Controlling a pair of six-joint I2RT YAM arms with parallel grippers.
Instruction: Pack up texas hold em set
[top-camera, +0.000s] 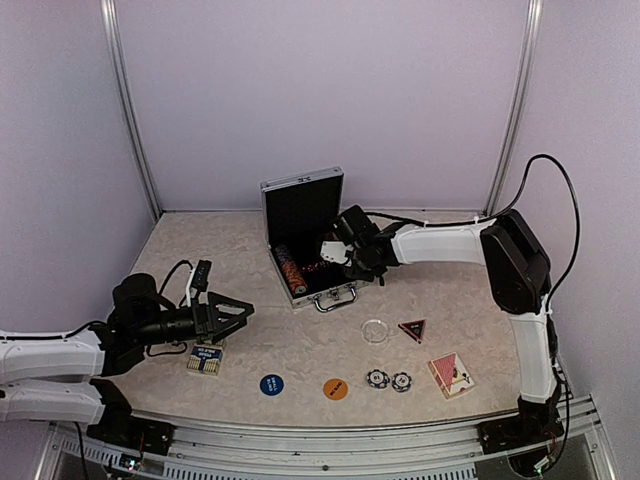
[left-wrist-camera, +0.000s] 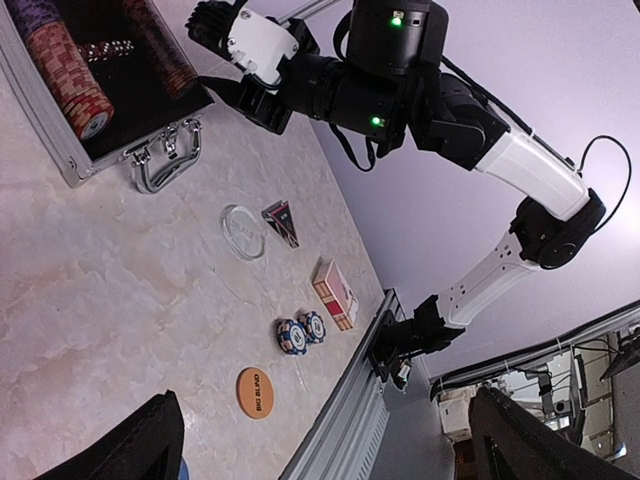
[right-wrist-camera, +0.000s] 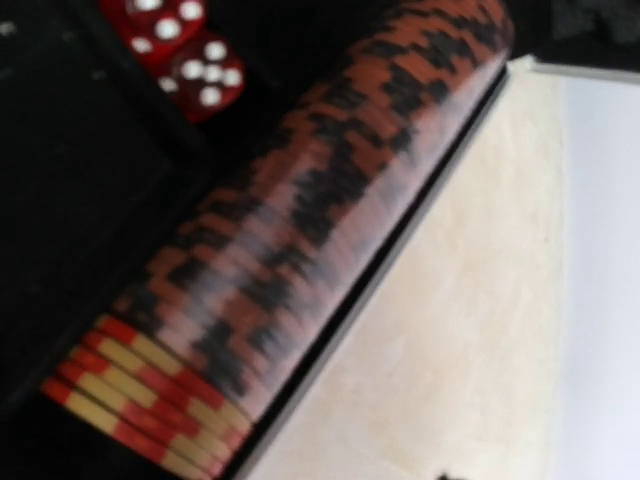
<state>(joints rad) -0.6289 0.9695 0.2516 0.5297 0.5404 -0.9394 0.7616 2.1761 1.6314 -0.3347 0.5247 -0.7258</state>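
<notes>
Currently nr case (top-camera: 302, 210): 2 chips (top-camera: 377, 378), 3 discs (top-camera: 271, 384), 2 decks (top-camera: 451, 374), 1 triangle (top-camera: 412, 329).

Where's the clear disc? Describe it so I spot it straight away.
Find the open silver case. Just in front of its handle lies the clear disc, beside a dark triangle. It alone is see-through; the blue disc and the orange disc are not.

One open briefcase (top-camera: 303, 205) holds two rows of chips (left-wrist-camera: 68, 72), as seen from the left wrist, and at least two red dice (right-wrist-camera: 190, 50). Laid out on the counter (top-camera: 300, 345) are two loose striped chips (top-camera: 377, 378), one blue disc (top-camera: 271, 384), one orange disc (top-camera: 336, 388), one clear disc (top-camera: 376, 330), one dark triangle (top-camera: 412, 329) and two card decks, one red (top-camera: 451, 374) and one blue (top-camera: 205, 358).
</notes>
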